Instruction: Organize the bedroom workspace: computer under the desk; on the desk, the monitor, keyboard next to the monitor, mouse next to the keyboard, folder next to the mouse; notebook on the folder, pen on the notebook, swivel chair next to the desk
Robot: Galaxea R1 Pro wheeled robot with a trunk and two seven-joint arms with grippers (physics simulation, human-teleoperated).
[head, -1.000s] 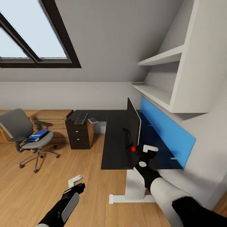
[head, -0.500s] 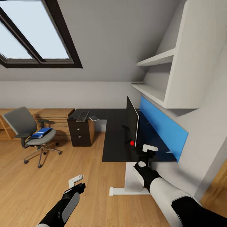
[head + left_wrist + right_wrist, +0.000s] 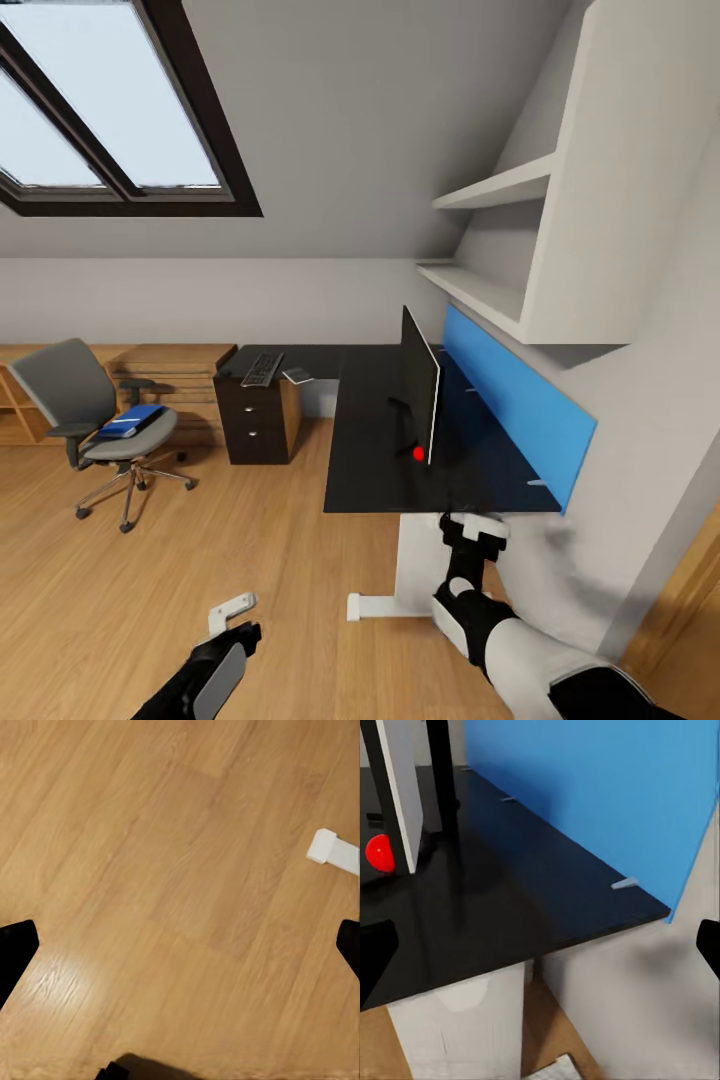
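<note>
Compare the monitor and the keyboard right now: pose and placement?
The monitor stands upright on its stand, seen nearly edge-on; the keyboard lies flat. The monitor sits on the desk's near wing in front of the blue back panel; the keyboard lies on the far wing, above the dark drawer unit, well apart from it. The monitor is far larger. Both rest on the black tabletop.

Dark-framed sloped skylight upper left; white wall shelves upper right; black drawer cabinet w/ wood side beside low oak shelving unit; light wood plank floor; small red ball.
</note>
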